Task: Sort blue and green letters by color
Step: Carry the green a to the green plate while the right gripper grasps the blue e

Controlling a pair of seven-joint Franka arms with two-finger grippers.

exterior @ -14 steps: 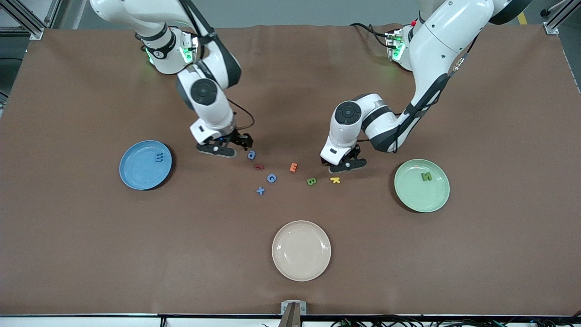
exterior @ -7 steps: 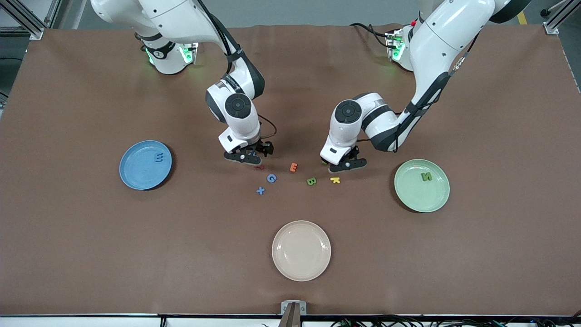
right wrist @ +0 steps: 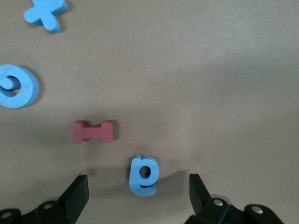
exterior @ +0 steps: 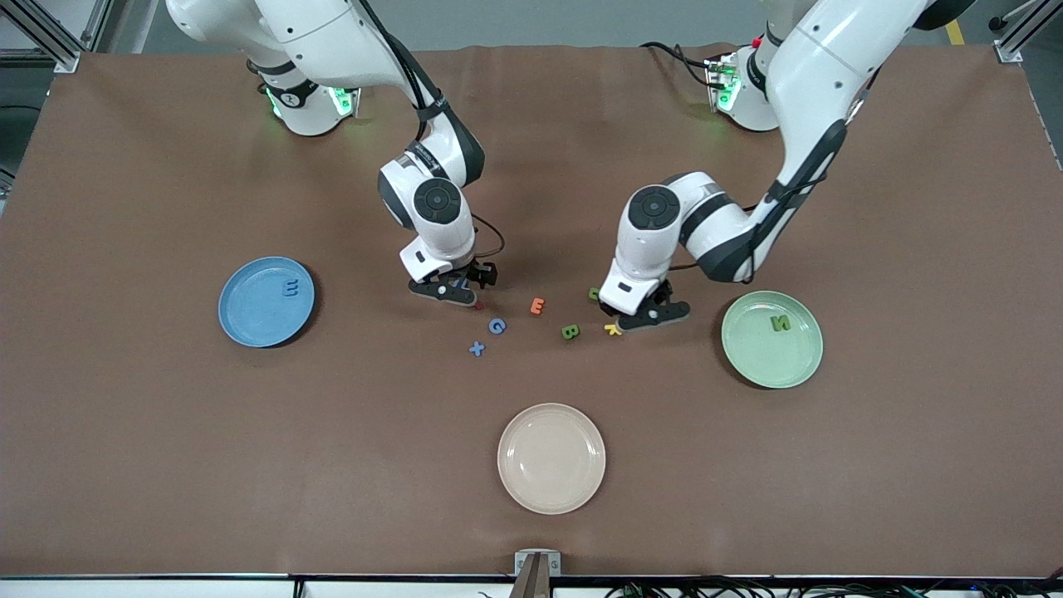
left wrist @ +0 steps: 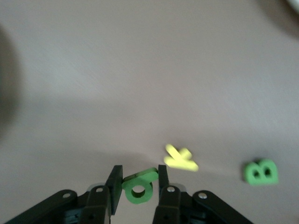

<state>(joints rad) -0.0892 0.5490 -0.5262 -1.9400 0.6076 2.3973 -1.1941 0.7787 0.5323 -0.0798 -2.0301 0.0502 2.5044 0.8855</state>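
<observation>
A green letter (left wrist: 138, 188) is clamped by the left gripper (left wrist: 138, 186); a lift toward the green plate (exterior: 801, 365) is called for. A blue letter (right wrist: 144, 175) is straddled by the right gripper (right wrist: 138, 196), fingers apart.

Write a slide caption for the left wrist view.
Left gripper shut on a green letter, with yellow K and green B nearby.

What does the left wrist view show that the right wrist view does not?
Only the left wrist view: the left hand shut on a green letter, with the yellow K and green B lying on the table.
Only the right wrist view: the right hand open around a small blue letter, plus a red letter, a blue G and a blue X.
Shared: the brown table cover.
</observation>
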